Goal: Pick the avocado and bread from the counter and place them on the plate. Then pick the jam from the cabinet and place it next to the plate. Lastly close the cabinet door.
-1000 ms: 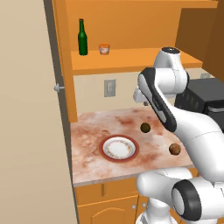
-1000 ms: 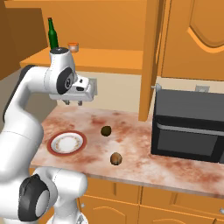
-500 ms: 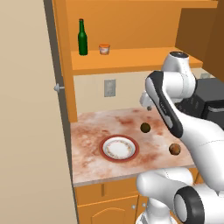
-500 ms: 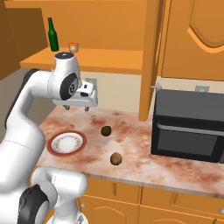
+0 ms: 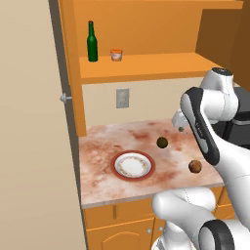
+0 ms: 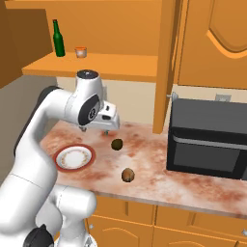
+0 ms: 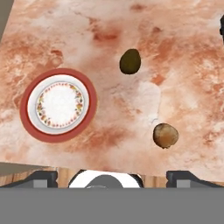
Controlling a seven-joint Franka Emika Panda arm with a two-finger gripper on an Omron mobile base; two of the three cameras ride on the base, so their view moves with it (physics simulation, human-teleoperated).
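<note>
A: So, is anything readable showing — brands, labels?

B: No lettering can be made out; the jam [image 5: 116, 54] is too small to tell, sitting on the cabinet [image 5: 146, 66] shelf near the green bottle [image 5: 92, 42].

A: What is changing from a moment ago?

B: The arm is swinging rightward along the counter [image 5: 102, 166], and the gripper [image 6: 106, 128] is now hanging above the counter near the avocado [image 6: 117, 144]. The food and the plate [image 5: 133, 165] are lying where they were.

A: And the fingers?

B: They are spread apart, and they are gripping nothing. The avocado [image 7: 130, 61] is sitting apart from them; the bread [image 7: 166, 135] is lying nearer the front edge, the plate [image 7: 57, 105] off to one side, all well apart.
</note>
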